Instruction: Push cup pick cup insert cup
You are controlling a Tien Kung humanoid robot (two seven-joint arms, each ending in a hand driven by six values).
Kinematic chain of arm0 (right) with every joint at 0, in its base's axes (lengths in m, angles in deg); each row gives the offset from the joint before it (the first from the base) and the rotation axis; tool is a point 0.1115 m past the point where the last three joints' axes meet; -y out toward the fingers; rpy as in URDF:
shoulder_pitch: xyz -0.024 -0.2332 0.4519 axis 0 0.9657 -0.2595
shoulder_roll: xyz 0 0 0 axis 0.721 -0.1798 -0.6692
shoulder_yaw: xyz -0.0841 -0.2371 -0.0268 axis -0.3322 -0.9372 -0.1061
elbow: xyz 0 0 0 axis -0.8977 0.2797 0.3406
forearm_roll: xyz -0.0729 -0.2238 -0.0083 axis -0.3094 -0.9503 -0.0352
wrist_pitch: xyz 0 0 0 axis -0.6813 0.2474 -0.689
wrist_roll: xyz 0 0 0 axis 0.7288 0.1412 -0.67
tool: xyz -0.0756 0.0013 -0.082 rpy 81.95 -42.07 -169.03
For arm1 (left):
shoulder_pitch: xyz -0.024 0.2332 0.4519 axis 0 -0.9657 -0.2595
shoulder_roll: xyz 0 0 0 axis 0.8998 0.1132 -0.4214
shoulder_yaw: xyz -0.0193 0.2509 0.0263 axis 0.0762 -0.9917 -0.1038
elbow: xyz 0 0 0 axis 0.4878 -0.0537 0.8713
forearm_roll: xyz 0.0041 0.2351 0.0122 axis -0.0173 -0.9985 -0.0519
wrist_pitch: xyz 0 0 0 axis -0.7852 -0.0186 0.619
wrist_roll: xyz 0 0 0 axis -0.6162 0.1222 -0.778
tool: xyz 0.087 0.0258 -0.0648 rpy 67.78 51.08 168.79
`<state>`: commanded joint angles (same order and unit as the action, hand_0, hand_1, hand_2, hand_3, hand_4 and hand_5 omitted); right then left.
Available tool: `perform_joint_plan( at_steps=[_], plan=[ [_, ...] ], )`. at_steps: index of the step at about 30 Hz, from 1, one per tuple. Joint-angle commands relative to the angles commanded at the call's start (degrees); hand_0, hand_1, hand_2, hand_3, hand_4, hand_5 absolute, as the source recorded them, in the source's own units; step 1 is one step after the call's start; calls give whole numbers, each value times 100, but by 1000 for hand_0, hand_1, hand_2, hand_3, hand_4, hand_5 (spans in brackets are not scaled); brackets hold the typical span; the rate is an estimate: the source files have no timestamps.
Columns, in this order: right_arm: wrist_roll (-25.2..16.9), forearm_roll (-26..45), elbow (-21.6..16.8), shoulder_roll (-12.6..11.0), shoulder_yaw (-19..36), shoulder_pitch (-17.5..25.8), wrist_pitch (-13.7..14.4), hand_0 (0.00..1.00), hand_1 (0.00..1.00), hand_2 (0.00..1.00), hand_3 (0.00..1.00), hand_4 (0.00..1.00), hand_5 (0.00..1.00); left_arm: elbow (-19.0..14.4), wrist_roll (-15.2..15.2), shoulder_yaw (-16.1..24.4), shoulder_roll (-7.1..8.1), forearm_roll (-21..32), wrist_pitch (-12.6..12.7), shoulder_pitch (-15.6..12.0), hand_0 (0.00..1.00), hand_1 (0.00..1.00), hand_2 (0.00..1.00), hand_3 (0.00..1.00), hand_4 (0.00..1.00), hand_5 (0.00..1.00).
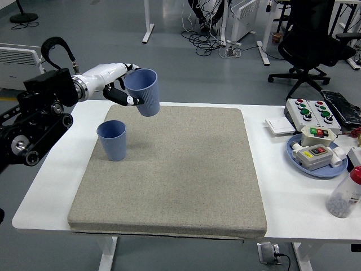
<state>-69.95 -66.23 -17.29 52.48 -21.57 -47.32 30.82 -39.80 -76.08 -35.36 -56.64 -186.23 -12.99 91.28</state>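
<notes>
Blue plastic held cup (143, 92), likely light and thin-walled, hangs tilted above and right of the upright standing cup (113, 140), the left hand (115, 84) clamped around its side.

- The left arm (34, 121) is cut off by the frame's left edge.
- A clear bottle (345, 195) at lower right is clipped by the right edge.
- The lifted blue cup (143, 91) hides part of the left hand's fingers (125, 100).
</notes>
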Motion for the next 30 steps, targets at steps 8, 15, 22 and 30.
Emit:
perform_joint_plan(
  at_steps=[8, 15, 22, 30],
  plan=[
    [18, -9, -2, 25, -12, 37, 0, 701, 597, 637, 579, 128, 467, 280, 40, 151, 295, -296, -98, -1, 347, 554, 538, 739, 721, 358],
    [33, -50, -5, 44, 5, 56, 0, 701, 599, 638, 580, 128, 468, 315, 85, 38, 371, -294, -238, -119, 347, 554, 538, 738, 719, 361],
    [29, -37, -6, 56, 1, 66, -2, 701, 602, 639, 581, 128, 467, 273, 109, -62, 373, -250, -306, -223, 347, 555, 538, 737, 717, 364],
    [13, 17, -6, 55, -12, 60, -7, 701, 602, 639, 581, 128, 467, 211, 117, -70, 397, -250, -349, -318, 352, 555, 538, 737, 717, 368]
  ],
)
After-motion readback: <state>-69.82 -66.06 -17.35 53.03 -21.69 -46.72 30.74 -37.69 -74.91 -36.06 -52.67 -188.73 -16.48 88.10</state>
